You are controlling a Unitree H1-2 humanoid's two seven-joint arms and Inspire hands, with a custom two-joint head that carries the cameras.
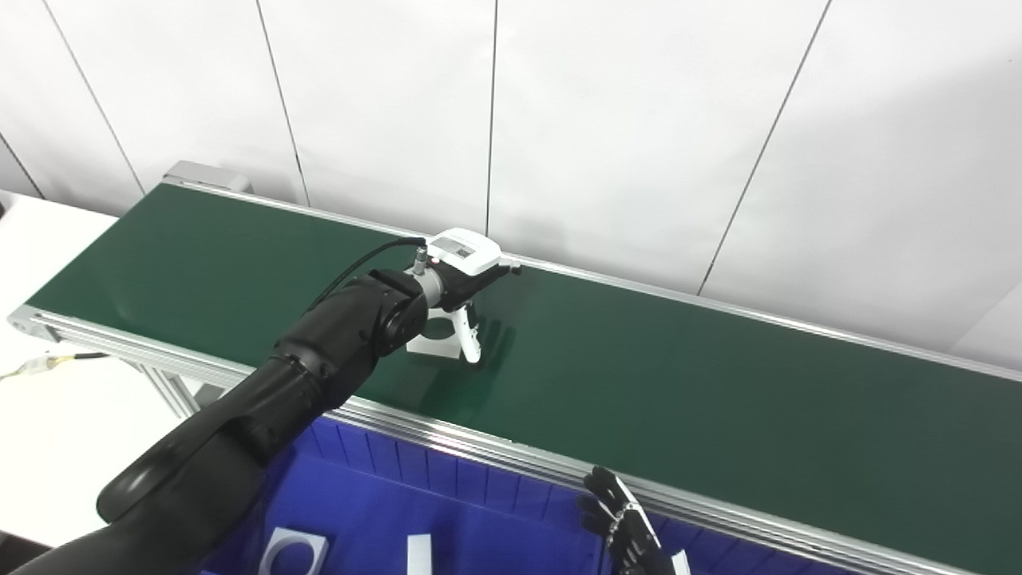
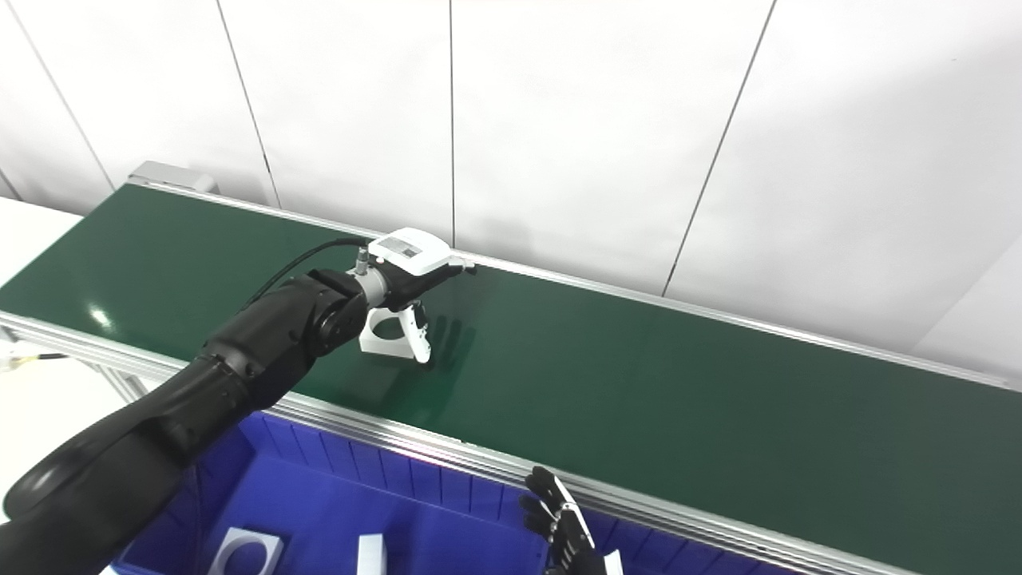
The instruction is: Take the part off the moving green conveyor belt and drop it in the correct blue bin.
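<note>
Hovering left hand point(image 1: 467, 279) over part point(image 1: 447, 339)

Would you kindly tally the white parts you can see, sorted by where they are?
On the green belt, under the left hand: 1 white part
In the blue bin: 2 white parts, partly cut off
Total: 3

A white panelled wall point(image 1: 623, 120) with thin dark seams fills the upper frame. At far left lies a white surface point(image 1: 48, 415), perhaps a tabletop.
</note>
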